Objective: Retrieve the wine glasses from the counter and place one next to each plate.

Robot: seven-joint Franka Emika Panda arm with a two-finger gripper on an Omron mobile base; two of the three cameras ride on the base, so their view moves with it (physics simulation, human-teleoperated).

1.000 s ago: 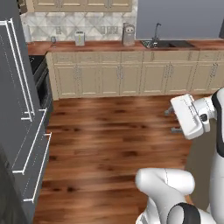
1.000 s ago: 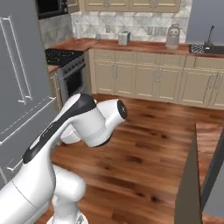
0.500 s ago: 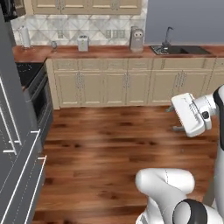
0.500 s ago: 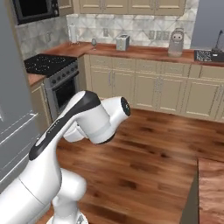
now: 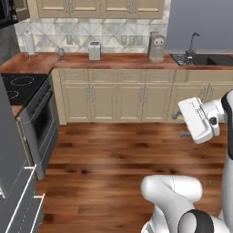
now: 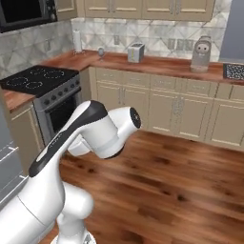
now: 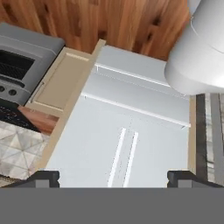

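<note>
Far across the floor, one glass on the worktop, my hand nowhere near it.

On the counter [image 5: 118, 60], near its left end, stood a wine glass [image 5: 61, 53], upright, between the paper-towel roll [image 5: 30, 43] and the toaster [image 5: 94, 50]. It lay ahead and well to the left of my gripper [image 7: 113, 178], which was tucked beside the base, jaws spread wide and empty, looking at the fridge [image 7: 131, 131] instead. I judged driving closer had to come first.

Both base views look forward from well back at the counter [image 5: 118, 60] toward 12 o'clock, sharing toaster [image 5: 94, 50] and stove [image 6: 35, 81]; the hand view faces the fridge [image 7: 127, 144].
</note>
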